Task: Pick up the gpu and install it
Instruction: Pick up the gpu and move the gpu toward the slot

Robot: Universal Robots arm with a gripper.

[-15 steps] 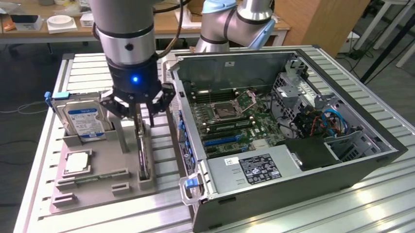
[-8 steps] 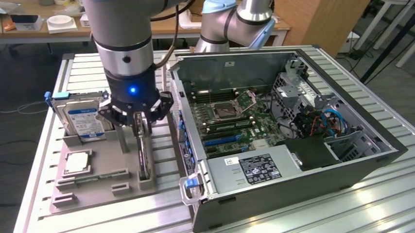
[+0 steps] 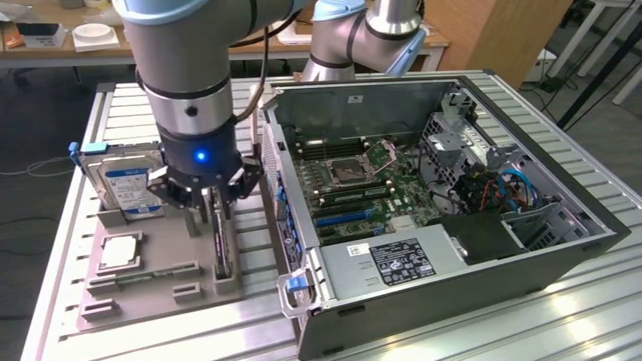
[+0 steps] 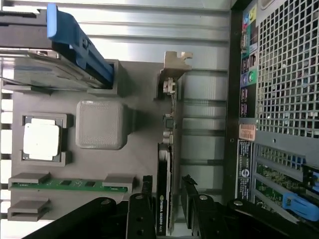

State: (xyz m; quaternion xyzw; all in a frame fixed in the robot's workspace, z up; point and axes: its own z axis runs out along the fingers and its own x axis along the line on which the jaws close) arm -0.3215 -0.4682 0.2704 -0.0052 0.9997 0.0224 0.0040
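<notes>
On the exterior view's left, a grey fixture tray [image 3: 150,297] sits on the slatted aluminium table [image 3: 561,316].

Tray contents, left to right:
- Hard drive [image 3: 125,188]: stands on edge in the rear pocket, with a blue-handled carrier [image 3: 90,148] at its top.
- CPU [image 3: 119,252]: lies flat in a square pocket.
- Memory stick [image 3: 140,277]: lies in a long slot just in front of the CPU.
- gpu [image 3: 221,252]: stands on its long edge in a narrow slot along the tray's right side, near the computer case [image 3: 561,263]. In the wrist view its silver bracket [image 4: 175,62] is at the end far from the arm.

The gripper [image 3: 213,213] hangs directly over the gpu. Its fingers [image 4: 145,199] straddle the card's top edge, one on each face. A gap shows on both sides, so the jaws are apart and not clamped. The card is seated in its slot, not lifted.

The computer case lies on its side with the side panel off. Inside it:
- Motherboard [image 3: 351,177] on the floor of the case, with its memory slots empty.
- Power supply [image 3: 401,259] along the near wall.
- Blue cables [image 3: 516,188] bundled towards the exterior view's right.
</notes>
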